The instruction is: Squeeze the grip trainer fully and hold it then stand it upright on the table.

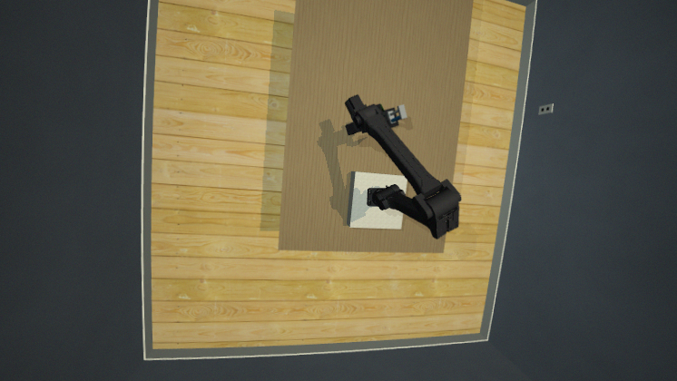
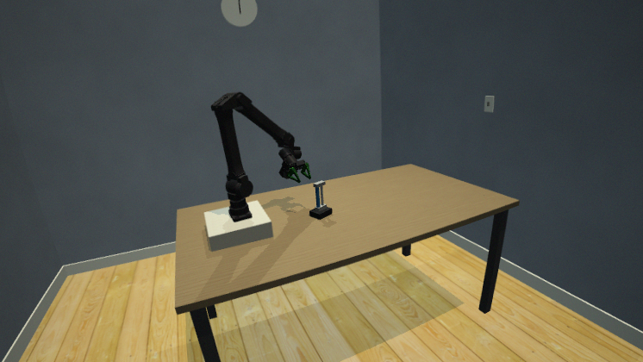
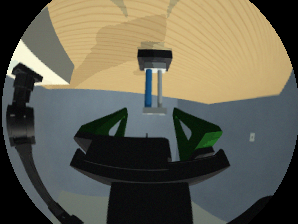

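While the gripper (image 2: 300, 172) hung spread and empty, the grip trainer (image 2: 320, 201) stood upright on the table (image 2: 404, 202) nearby. It looked light and tippy; both bars needed holding.

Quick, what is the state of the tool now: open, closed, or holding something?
Tool: open, holding nothing, apart from the grip trainer.

Overhead, oblique room-corner, wrist-mounted views
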